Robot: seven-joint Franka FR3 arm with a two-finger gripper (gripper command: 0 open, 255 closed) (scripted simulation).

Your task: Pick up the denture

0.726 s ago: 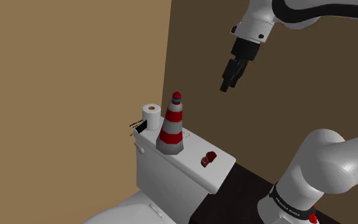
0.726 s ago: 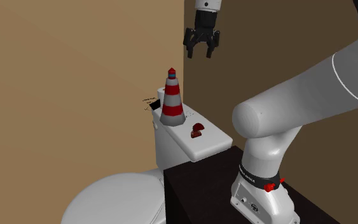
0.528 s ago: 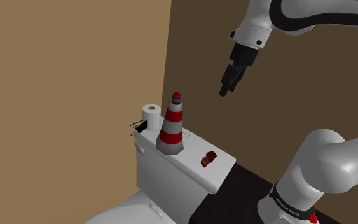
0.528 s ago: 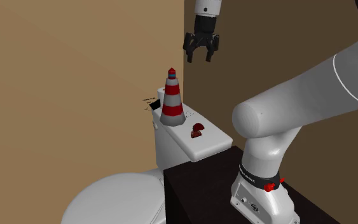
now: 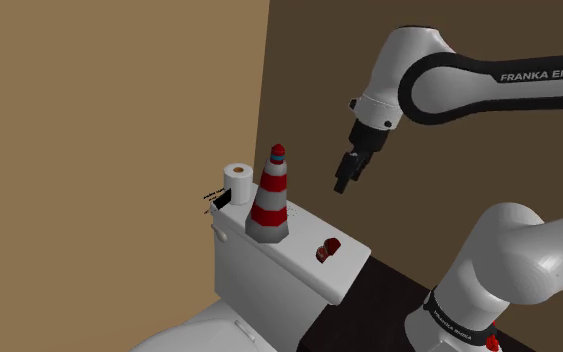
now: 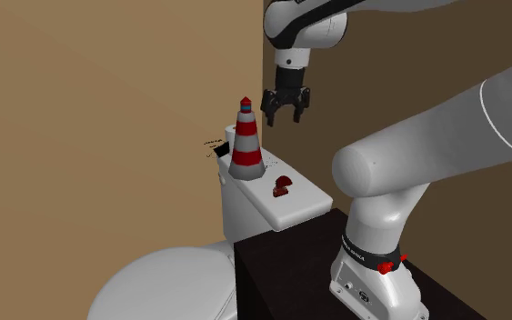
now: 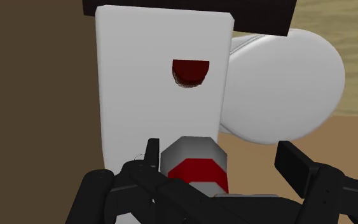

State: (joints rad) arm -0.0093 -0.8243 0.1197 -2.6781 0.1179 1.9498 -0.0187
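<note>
The denture (image 5: 328,250) (image 6: 282,188) is a small dark red piece lying on the white toilet tank lid (image 5: 304,228) (image 6: 305,196), near the lid's end closest to my stand. My black gripper (image 5: 341,184) (image 6: 284,115) hangs open in the air above the lid, fingers pointing down, holding nothing. In the second exterior view it is just right of the top of a red-and-white striped lighthouse figure (image 6: 245,142). Through the wrist view, the denture (image 7: 191,71) lies well beyond my spread gripper (image 7: 220,154).
The lighthouse figure (image 5: 269,200) (image 7: 193,167) stands upright mid-lid, between a toilet paper roll (image 5: 237,182) and the denture. The toilet seat (image 6: 163,282) (image 7: 285,89) lies below the tank. Brown walls close in behind. My dark stand (image 6: 290,273) abuts the tank.
My gripper has come down toward the tank lid and shifted slightly to the shoulder view's left, staying open. The denture and the lighthouse figure have not moved.
</note>
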